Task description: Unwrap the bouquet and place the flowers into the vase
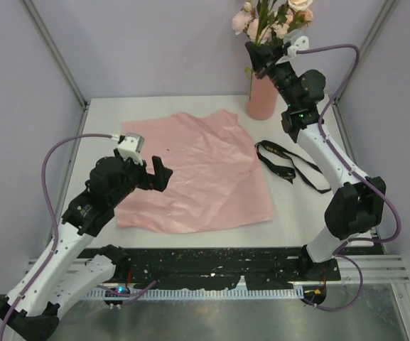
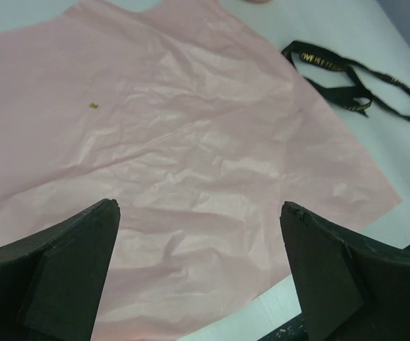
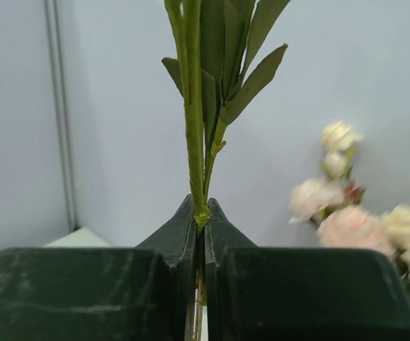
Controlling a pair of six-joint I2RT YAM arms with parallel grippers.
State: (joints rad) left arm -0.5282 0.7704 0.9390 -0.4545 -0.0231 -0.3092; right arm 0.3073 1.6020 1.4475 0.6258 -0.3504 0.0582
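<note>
The salmon-pink vase (image 1: pixel 261 96) stands at the table's back right, and the flowers (image 1: pixel 272 18), pale pink and cream roses, rise out of it. My right gripper (image 1: pixel 261 55) hangs just over the vase mouth. In the right wrist view it (image 3: pixel 203 213) is shut on thin green leafy stems (image 3: pixel 194 106), with more roses (image 3: pixel 354 227) to the right. My left gripper (image 1: pixel 158 174) hovers open over the flat pink paper sheet (image 1: pixel 190 170); nothing sits between its fingers (image 2: pixel 200 213). A wrapped bouquet is out of view.
A loose black ribbon (image 1: pixel 286 162) with gold lettering lies on the white table right of the paper, also seen in the left wrist view as the ribbon (image 2: pixel 354 85). Grey walls close in the back and sides.
</note>
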